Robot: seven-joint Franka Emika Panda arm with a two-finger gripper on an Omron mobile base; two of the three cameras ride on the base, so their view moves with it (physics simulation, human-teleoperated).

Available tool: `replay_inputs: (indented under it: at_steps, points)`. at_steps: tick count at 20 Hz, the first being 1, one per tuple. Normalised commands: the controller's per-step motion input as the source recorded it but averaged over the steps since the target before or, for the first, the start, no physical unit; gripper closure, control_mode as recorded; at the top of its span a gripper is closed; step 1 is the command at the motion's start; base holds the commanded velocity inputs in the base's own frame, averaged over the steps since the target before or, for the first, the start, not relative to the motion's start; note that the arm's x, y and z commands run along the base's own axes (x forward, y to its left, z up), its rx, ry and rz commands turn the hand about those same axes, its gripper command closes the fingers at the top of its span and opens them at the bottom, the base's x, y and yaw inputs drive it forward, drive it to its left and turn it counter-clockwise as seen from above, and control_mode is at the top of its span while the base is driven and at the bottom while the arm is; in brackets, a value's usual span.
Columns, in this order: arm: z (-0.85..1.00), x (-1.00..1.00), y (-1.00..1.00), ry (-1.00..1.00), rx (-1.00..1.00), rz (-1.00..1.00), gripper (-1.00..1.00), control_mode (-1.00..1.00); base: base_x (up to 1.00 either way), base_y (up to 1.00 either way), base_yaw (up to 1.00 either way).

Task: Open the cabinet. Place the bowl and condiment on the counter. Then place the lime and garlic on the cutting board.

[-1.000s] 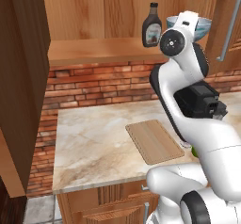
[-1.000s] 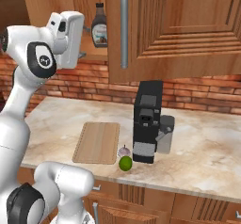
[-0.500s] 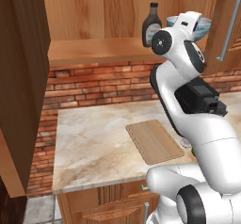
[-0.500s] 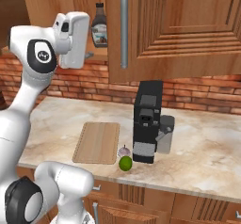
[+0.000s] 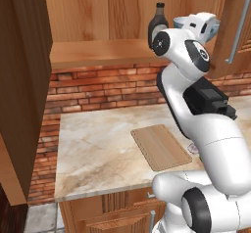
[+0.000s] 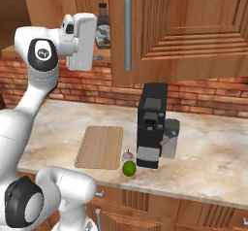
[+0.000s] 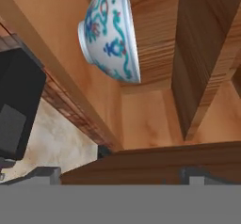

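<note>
The cabinet (image 5: 108, 11) stands open, its left door (image 5: 22, 85) swung out. On its shelf the dark condiment (image 5: 158, 16) (image 6: 102, 25) stands upright. Beside it is the bowl (image 5: 179, 22), white with a blue pattern, large and close in the hand view (image 7: 110, 32). My gripper (image 7: 120, 176) is raised to shelf height and points past the bowl at the right door's free edge. It is open, holds nothing and is short of the bowl. The lime (image 6: 129, 168) and garlic (image 6: 127, 155) lie on the counter (image 6: 208, 157), right of the cutting board (image 6: 100, 146) (image 5: 161, 147).
A black coffee machine (image 6: 151, 125) stands on the counter just right of the lime and garlic. The cabinet's right door (image 6: 179, 26), with its grey bar handle (image 6: 127, 31), is ajar close beside my hand. A brick wall (image 5: 103, 87) runs behind the counter.
My hand has edged nearer the bowl at shelf height and the elbow has swung a little left. The jaws have stayed open. Nothing else has moved.
</note>
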Motion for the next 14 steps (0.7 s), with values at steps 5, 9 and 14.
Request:
replay_inputs:
  at_steps: [5, 9, 14]
  points:
    - [0.00, -0.28, -0.20, -0.05, 0.00, -0.14, -1.00, -1.00, 0.00, 0.00, 0.00]
    - [0.00, -0.39, -0.21, -0.08, 0.00, -0.15, -1.00, -1.00, 0.00, 0.00, 0.00]
    - [0.00, -0.46, -0.22, -0.10, 0.00, -0.15, -1.00, -1.00, 0.00, 0.00, 0.00]
